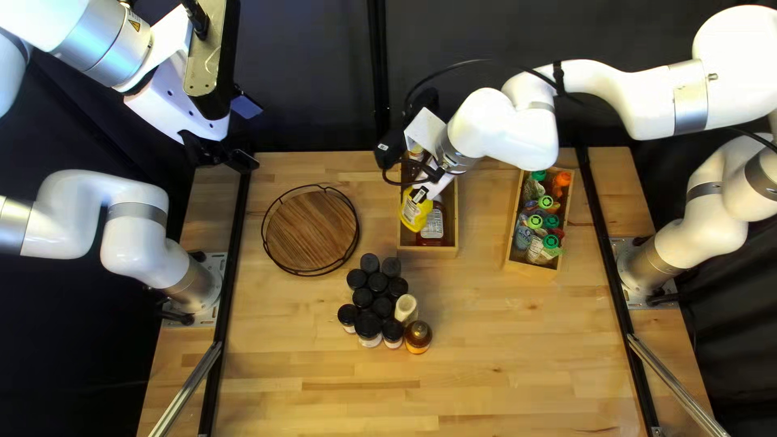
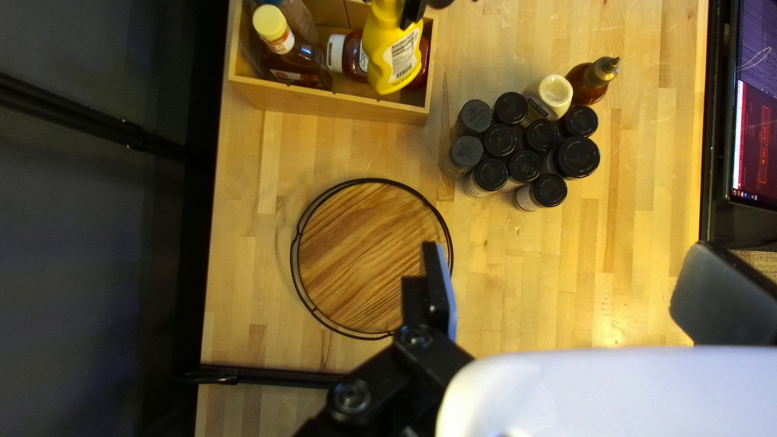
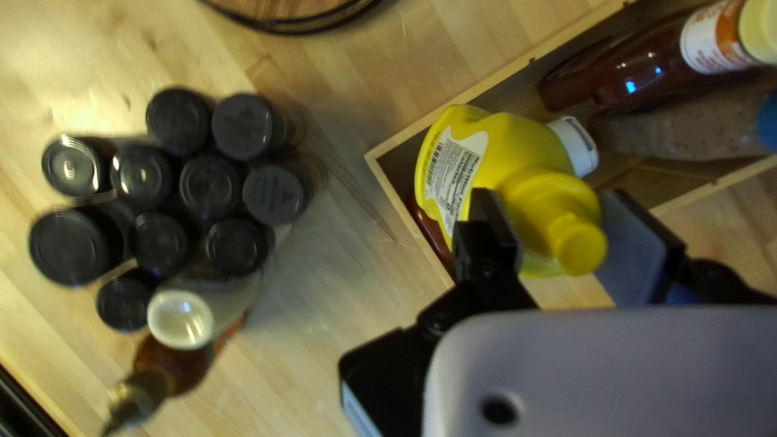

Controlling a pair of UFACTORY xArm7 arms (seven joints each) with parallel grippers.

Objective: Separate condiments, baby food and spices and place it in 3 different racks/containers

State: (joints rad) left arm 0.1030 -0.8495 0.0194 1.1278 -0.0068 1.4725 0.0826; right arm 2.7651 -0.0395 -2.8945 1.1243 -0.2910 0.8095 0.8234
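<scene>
My right gripper [image 1: 418, 194] reaches down over the middle wooden box [image 1: 429, 252]. The right wrist view shows this gripper [image 3: 558, 231] shut on the cap end of a yellow squeeze bottle [image 3: 461, 166], tilted over red bottles in the box. My left gripper [image 1: 244, 133] hangs open near the table's far left corner; its wrist view has the gripper [image 2: 579, 283] empty. Black-capped spice jars [image 1: 377, 282] stand grouped mid-table, a pale-capped bottle [image 1: 406, 307] and a brown spouted bottle [image 1: 418, 336] beside them. Pouches with colored caps [image 1: 536, 220] fill the right box [image 1: 530, 269].
A round wooden tray [image 1: 312, 231] with a black wire rim lies left of the middle box. Yellow-capped [image 2: 299, 65] and blue-capped bottles [image 3: 688, 129] lie in that box's far end. A screen [image 2: 753, 121] stands past the table's near edge.
</scene>
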